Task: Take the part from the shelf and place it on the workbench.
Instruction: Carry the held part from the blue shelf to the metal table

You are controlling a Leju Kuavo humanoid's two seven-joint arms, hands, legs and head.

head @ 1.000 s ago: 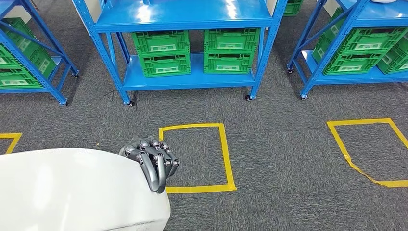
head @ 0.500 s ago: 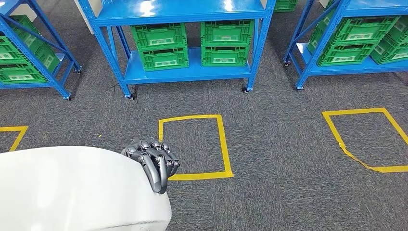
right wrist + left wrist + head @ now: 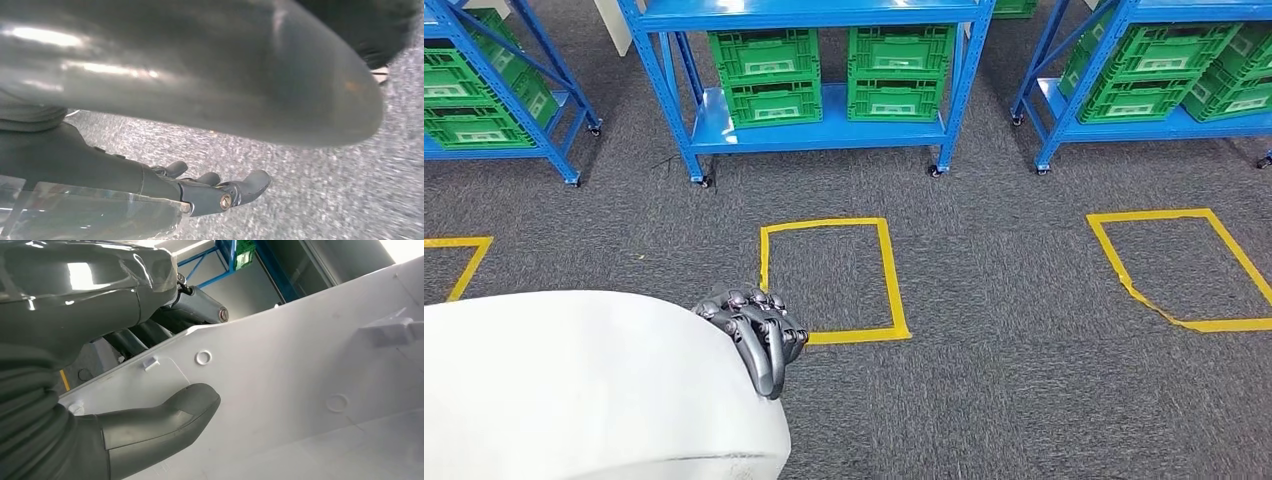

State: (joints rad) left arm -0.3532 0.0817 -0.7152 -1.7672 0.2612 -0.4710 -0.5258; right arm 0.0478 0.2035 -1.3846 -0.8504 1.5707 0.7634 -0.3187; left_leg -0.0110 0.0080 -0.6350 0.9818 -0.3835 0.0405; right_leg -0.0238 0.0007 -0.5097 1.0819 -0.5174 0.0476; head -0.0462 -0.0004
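Note:
A large white moulded part (image 3: 594, 390) takes up the lower left of the head view, carried above the carpet. My left hand (image 3: 756, 335) grips its right edge, with the dark fingers hooked over the rim. In the left wrist view the thumb (image 3: 165, 415) presses on the part's inner face (image 3: 310, 380), which has small clips and round marks. My right hand (image 3: 200, 187) hangs over the grey carpet with its fingers apart and nothing in it.
A blue wheeled shelf (image 3: 824, 130) with green crates (image 3: 769, 75) stands ahead, and more blue shelves stand at the left (image 3: 494, 140) and right (image 3: 1154, 120). Yellow tape squares (image 3: 829, 280) (image 3: 1174, 265) mark the grey carpet in front of me.
The whole picture has shifted: the shelves and tape squares sit higher and farther off, so the camera has moved. My left hand keeps its hold on the white part.

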